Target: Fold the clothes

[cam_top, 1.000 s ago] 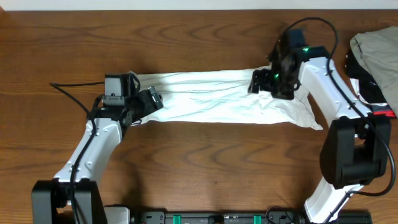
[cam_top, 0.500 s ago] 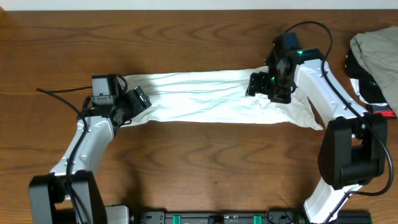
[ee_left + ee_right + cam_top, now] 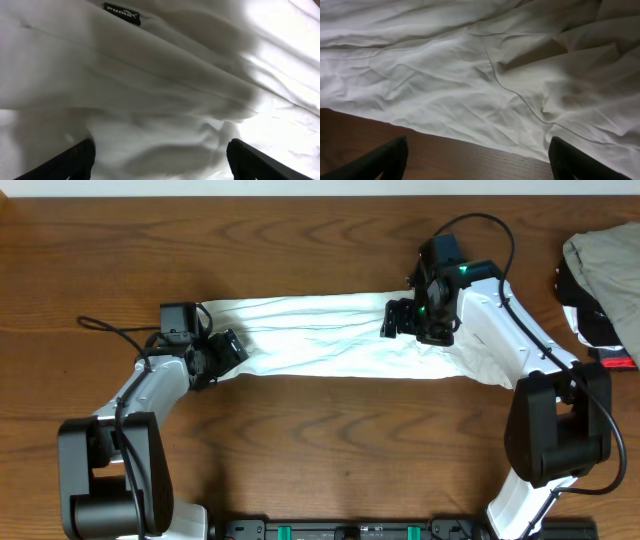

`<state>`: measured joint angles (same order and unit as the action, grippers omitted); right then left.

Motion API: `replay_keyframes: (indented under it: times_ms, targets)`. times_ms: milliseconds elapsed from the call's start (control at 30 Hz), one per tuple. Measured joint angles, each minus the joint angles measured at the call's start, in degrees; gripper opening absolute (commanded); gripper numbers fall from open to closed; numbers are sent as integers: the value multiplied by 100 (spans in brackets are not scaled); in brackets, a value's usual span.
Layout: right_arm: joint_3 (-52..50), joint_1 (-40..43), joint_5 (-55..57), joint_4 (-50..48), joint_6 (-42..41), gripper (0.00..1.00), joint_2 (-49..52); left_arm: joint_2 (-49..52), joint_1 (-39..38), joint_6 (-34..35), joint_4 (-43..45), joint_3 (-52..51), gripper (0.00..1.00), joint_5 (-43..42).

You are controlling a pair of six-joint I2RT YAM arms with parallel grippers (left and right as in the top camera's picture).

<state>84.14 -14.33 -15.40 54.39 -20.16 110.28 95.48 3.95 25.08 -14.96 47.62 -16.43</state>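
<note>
Since a second ago my right gripper [image 3: 400, 320] has slid leftward along the white T-shirt [image 3: 320, 335]. The left gripper [image 3: 225, 350] has backed off toward the shirt's left end, with its arm swung further left. The shirt lies as a long creased band across the table [image 3: 320, 450], its left end drawn out slightly more than before. Both arms reach in from the near edge, wrists tipped down over the cloth. The left fingers [image 3: 75, 160] are spread wide above the fabric and grip nothing. The right fingers [image 3: 385, 160] are equally spread, over the hem beside bare wood. A black label [image 3: 121, 13] shows under the left wrist. A heap of other garments [image 3: 605, 270] sits at the far right.
</note>
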Motion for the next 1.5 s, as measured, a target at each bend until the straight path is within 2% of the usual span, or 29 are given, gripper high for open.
replay_keyframes:
  times_ms: [467, 800, 967, 1133, 1267, 1500]
  targets:
    - [0, 0, 20, -2, 2, 88, 0, 7, 909, -11, -131, 35, 87, 7]
    - [0, 0, 22, -2, 2, 88, 0, -114, 968, -116, -205, 24, 87, -188]
    - [0, 0, -55, -35, 125, 89, 0, -728, 984, -160, -216, -17, 86, -310]
    - [0, -4, -772, -286, 658, 90, 0, -1464, 988, -463, -254, 7, 86, -581]
    - [0, -96, -1539, -439, 1034, 91, 0, -1572, 1062, -599, -485, 293, 86, -728]
    - [0, -780, -2059, -417, 1325, 91, 0, -1412, 1897, -815, -1102, 1274, 86, -1071]
